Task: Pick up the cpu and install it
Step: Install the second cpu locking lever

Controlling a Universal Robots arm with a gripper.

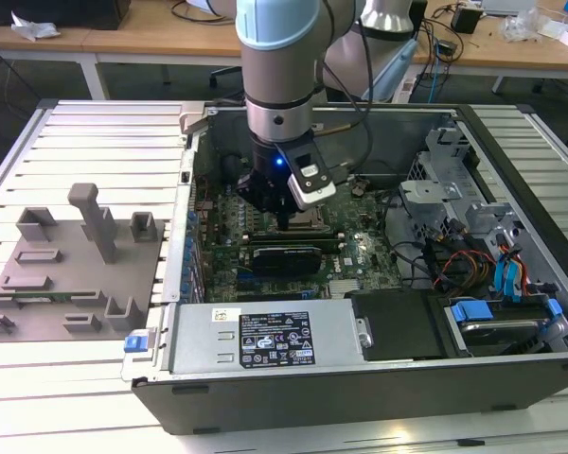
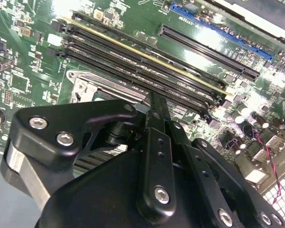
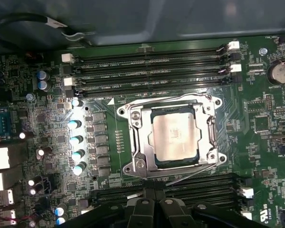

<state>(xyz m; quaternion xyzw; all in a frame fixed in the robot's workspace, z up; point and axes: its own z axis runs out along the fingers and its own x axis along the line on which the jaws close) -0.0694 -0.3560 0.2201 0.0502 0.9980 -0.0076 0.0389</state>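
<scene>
You can see in the first wrist view that the cpu lies flat inside the socket frame on the motherboard, with its silvery top facing up and the frame around it. The end effector stands just beside the socket over the memory slots; its fingers look pressed together and it holds nothing. In my judgement the risk is a chip that sits slightly crooked, because any push then could bend the socket pins, and the fingers could also scrape the slots.

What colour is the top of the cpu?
Pale silvery metal, seen best in the first wrist view: the cpu.
</scene>
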